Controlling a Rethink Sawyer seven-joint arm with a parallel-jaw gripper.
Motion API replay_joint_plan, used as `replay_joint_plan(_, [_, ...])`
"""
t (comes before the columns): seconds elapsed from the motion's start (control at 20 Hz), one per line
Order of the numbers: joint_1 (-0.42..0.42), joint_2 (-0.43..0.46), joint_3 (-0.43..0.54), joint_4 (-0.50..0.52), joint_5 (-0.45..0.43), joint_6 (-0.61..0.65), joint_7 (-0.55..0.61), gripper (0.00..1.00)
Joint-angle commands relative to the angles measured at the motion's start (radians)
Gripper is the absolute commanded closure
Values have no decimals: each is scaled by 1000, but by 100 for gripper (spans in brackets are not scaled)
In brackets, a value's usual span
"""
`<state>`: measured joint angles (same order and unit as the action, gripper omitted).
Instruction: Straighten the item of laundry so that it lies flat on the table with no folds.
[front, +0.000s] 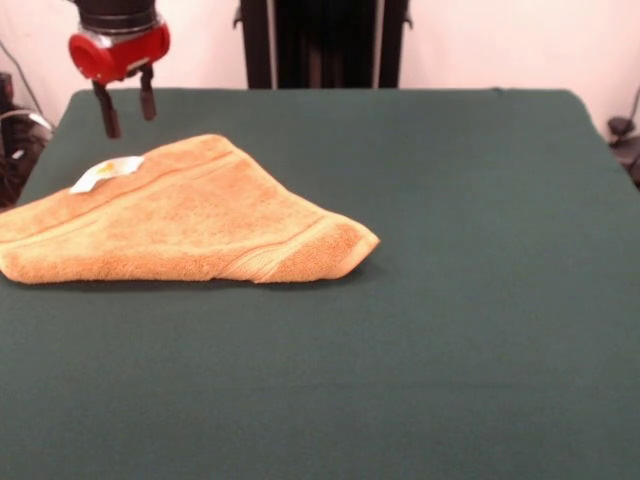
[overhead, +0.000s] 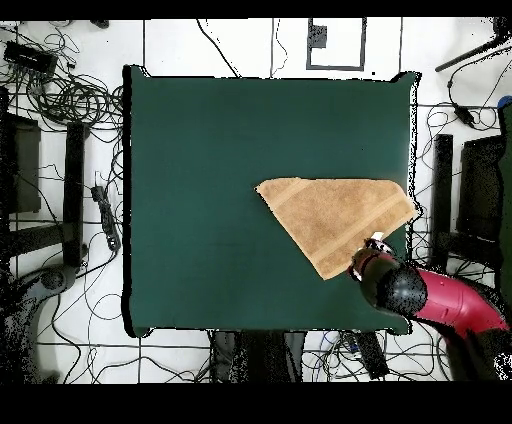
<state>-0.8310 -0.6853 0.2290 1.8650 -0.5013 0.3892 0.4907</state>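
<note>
The orange-tan towel (front: 180, 215) lies folded over into a rough triangle on the left part of the green table (front: 450, 300). Its white tag (front: 105, 172) shows near the far left corner, and a border band runs along the right fold. My gripper (front: 128, 112) hangs above the table just beyond the tag corner, open and empty, clear of the cloth. In the overhead view the towel (overhead: 335, 215) lies at the right side of the table (overhead: 200, 200), reaching its right edge. The arm's red and black head (overhead: 388, 282) covers the gripper beside the towel's near corner.
The robot's black pedestal (front: 320, 45) stands behind the table's far edge. Cables (overhead: 85, 100) lie on the floor around the table. Dark stands (overhead: 470, 190) sit close to the table's right side in the overhead view.
</note>
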Motion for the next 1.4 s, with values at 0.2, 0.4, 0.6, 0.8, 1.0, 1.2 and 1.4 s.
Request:
replay_joint_plan(0.2, [115, 80, -39, -3, 67, 8, 300, 0])
replay_joint_plan(0.4, [124, 90, -52, -1, 75, -6, 298, 0])
replay_joint_plan(0.6, [148, 105, -54, 2, 84, -16, 307, 0])
replay_joint_plan(0.8, [152, 115, -44, 6, 93, -22, 297, 0])
replay_joint_plan(1.0, [157, 124, -36, 9, 109, -20, 291, 0])
replay_joint_plan(1.2, [173, 133, -27, 13, 127, -20, 287, 0])
replay_joint_plan(1.4, [181, 143, -20, 17, 136, -33, 282, 0])
